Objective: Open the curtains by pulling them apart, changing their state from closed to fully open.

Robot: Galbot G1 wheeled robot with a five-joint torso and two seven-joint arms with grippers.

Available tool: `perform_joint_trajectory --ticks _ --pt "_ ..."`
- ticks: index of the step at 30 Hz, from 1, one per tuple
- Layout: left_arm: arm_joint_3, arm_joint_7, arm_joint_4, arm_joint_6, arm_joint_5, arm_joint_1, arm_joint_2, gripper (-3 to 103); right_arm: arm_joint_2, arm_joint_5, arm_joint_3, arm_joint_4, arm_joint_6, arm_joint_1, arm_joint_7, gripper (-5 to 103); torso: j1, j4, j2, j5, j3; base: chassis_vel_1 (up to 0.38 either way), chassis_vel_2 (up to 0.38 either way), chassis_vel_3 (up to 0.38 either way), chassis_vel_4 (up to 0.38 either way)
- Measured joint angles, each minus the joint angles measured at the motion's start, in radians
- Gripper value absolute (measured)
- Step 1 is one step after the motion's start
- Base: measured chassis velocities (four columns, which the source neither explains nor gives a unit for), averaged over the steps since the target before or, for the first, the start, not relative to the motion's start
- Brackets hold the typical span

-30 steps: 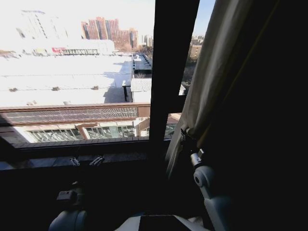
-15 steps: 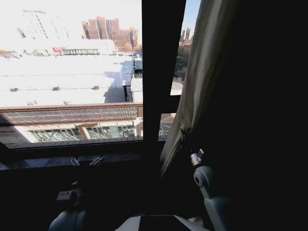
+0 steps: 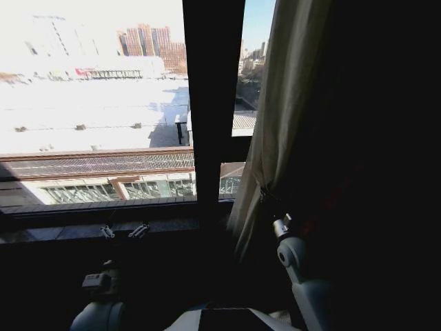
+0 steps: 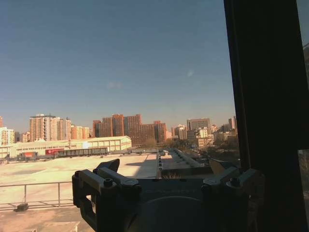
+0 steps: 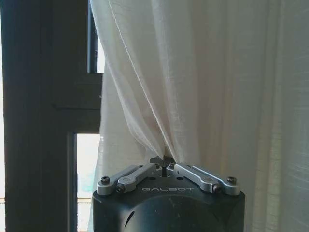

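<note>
The right gripper (image 5: 164, 162) has its jaws pinched tight on a gathered fold of the curtains (image 5: 203, 82), bunched right of the black window frame (image 3: 213, 103), while the left gripper (image 3: 124, 231) waits low near the sill, jaws spread apart, holding nothing.

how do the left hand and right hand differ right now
The right hand is shut on a pinched fold of the curtain; the left hand is open and holds nothing. The right hand sits at the curtain's edge beside the window frame bar; the left hand sits low by the sill, facing bare glass. Both are raised toward the window.
</note>
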Motion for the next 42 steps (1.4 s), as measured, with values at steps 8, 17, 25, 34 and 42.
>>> perform_joint_trajectory --ticks 8,17,25,34,42 --pt "-0.003 0.0 0.005 -0.002 -0.003 -0.001 0.003 100 -0.024 0.033 0.148 -0.109 0.001 0.035 0.034 0 0.0 -0.0002 0.0 0.0006 0.0 0.0 0.0 0.0 0.0" --pt "0.002 0.0 0.013 -0.006 -0.005 -0.006 0.005 100 -0.057 0.059 0.269 -0.174 -0.004 0.064 0.086 0 0.0 -0.0003 0.0 0.0005 0.0 0.0 0.0 0.0 0.0" --pt "-0.003 0.0 0.021 -0.015 -0.013 -0.006 0.006 100 -0.068 0.055 0.34 -0.231 -0.039 0.096 0.17 0 0.0 0.0 0.0 0.0001 0.0 0.0 0.0 0.0 0.0" --pt "-0.002 0.0 0.022 -0.017 -0.016 -0.005 0.004 100 -0.077 0.054 0.392 -0.284 -0.047 0.107 0.216 0 0.0 -0.0003 0.0 0.0 0.0 0.0 0.0 0.0 0.0" --pt "0.001 -0.001 0.022 -0.017 -0.016 -0.005 0.002 100 -0.071 0.055 0.353 -0.225 -0.034 0.051 0.15 -1 0.0 -0.0007 0.0 0.0007 0.0 0.0 0.0 0.0 0.0"
